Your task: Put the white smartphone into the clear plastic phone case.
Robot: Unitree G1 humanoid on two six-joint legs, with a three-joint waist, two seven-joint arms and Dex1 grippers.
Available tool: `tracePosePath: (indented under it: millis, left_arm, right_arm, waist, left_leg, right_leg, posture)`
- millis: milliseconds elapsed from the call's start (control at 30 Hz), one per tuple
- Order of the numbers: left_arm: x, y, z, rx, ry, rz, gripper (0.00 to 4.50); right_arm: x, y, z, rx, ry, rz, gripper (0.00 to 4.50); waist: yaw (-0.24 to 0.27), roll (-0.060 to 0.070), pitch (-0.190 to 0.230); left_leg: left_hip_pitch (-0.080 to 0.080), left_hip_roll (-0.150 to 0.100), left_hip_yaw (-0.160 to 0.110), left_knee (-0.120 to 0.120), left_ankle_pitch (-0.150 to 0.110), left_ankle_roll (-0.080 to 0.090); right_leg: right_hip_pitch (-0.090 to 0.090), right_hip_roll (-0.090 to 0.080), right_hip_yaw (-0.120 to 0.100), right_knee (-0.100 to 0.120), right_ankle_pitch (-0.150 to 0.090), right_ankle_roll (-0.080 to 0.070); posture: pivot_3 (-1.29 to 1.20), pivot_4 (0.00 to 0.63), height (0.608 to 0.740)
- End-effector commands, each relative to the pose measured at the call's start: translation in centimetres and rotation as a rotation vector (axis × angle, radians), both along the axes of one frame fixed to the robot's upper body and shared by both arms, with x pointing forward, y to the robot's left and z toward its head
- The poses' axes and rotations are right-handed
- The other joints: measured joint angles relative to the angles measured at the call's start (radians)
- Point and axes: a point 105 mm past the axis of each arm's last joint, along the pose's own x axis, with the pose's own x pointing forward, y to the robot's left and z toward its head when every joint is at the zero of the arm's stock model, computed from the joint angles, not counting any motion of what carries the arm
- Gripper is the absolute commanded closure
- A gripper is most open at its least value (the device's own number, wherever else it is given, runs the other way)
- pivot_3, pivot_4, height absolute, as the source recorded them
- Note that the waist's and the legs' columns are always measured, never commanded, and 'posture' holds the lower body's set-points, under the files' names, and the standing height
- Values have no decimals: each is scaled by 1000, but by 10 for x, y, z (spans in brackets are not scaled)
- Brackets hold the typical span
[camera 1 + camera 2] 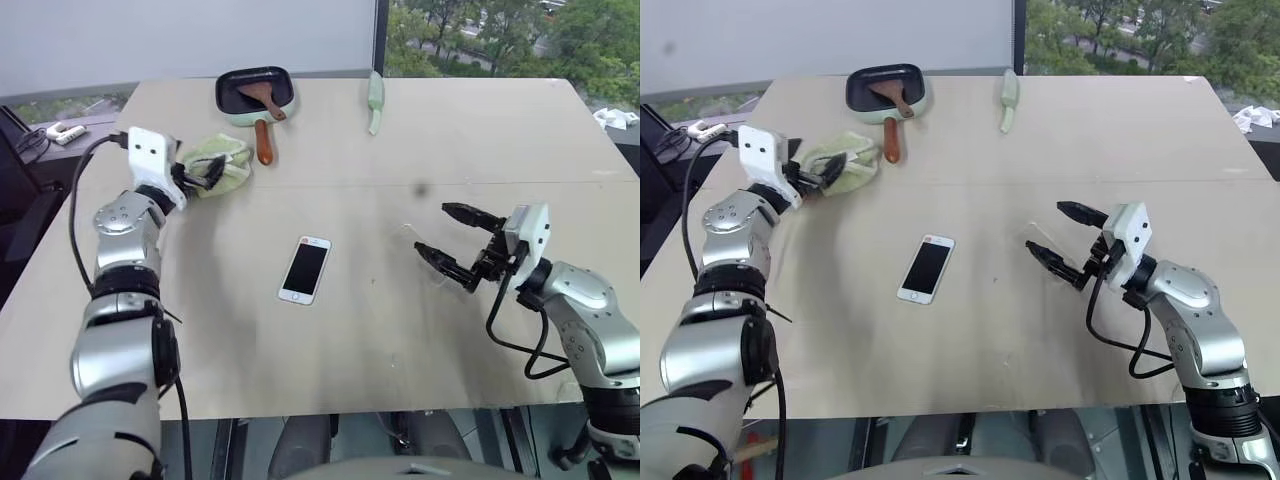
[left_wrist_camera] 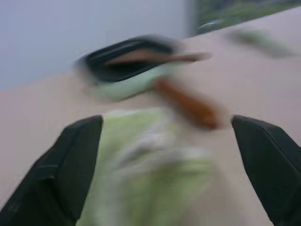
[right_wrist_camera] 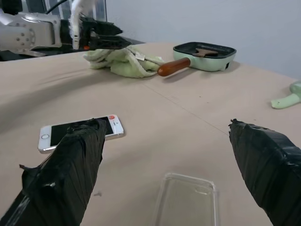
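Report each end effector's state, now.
Left end effector: open, empty, by the green cloth.
Right end effector: open, empty, above the clear case.

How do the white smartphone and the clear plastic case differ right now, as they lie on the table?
The white smartphone with black screen is opaque and easy to spot; the clear plastic phone case is see-through, only its glossy edges showing. The smartphone lies at mid-table with neither tool at it; the case sits right in front of the open right tool. Both lie flat and apart, similar in outline.
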Motion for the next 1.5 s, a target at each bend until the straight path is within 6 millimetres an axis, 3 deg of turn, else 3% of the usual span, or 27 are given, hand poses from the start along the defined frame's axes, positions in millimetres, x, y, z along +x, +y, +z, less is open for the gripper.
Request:
tracePosePath:
  millis: [33, 167, 367, 467, 633, 967, 1200, 1333, 1500]
  left_arm:
    - [-33, -34, 12, 2, -3, -250, 33]
    - [-79, -60, -10, 20, 177, -466, 33]
    - [-117, -77, -28, 170, 301, -618, 33]
    - [-132, -88, -28, 185, 331, -700, 33]
    - [-144, -99, -23, 180, 292, -777, 33]
    - [-169, -95, -40, 268, 459, -889, 0]
    - [-172, -98, -40, 271, 462, -912, 0]
    - [-171, -99, -39, 273, 456, -910, 0]
    - [-173, -100, -33, 278, 447, -916, 0]
  right_arm:
    - [-6, 1, -2, -79, -14, 9, 0]
    - [-6, 18, -29, -177, 64, 6, 0]
    - [2, 36, -52, -226, 140, -45, 0]
    - [5, 34, -71, -342, 196, -93, 0]
    - [17, 22, -82, -412, 263, -210, 0]
    - [13, 20, -90, -436, 368, -245, 4416]
    - [14, 29, -80, -397, 329, -206, 4471]
    - [7, 42, -68, -386, 224, -63, 4471]
    - [-23, 52, -51, -378, 115, 301, 4471]
  waist:
    - [-4, 0, 0]
    - [-14, 0, 0]
    - [-13, 0, 0]
    - [-6, 0, 0]
    - [2, 0, 0]
    - [3, 0, -1]
    - [1, 0, -1]
    - [-1, 0, -1]
    - [-2, 1, 0]
  left_leg:
    - [0, 0, 0, 0, 0, 0]
    - [1, 2, 0, -1, -1, 1]
    - [4, 2, 0, 0, -2, 3]
    - [3, 2, 0, 0, -2, 3]
    - [2, 2, -1, 0, -1, 2]
    - [3, 1, -1, 0, -2, 3]
    - [4, 1, -1, 0, -2, 3]
    - [4, 1, -1, 0, -2, 3]
    - [3, 2, -1, 0, -2, 4]
  right_leg:
    - [0, 0, 0, 0, 0, 0]
    - [0, 1, 2, 0, 0, 0]
    - [1, 2, 1, 2, 0, -1]
    - [1, 2, 1, 2, 0, -1]
    - [1, 2, 1, 1, 0, -1]
    - [3, 2, 0, 1, 0, -1]
    - [3, 2, 0, 1, 0, -1]
    - [3, 2, 0, 1, 0, -1]
    - [2, 2, 0, 0, 0, -1]
  posture:
    - [0, 150, 740]
    - [0, 150, 740]
    - [0, 150, 740]
    - [0, 150, 740]
    - [0, 150, 740]
    - [0, 150, 740]
    - [0, 150, 740]
    - [0, 150, 740]
    - [0, 150, 740]
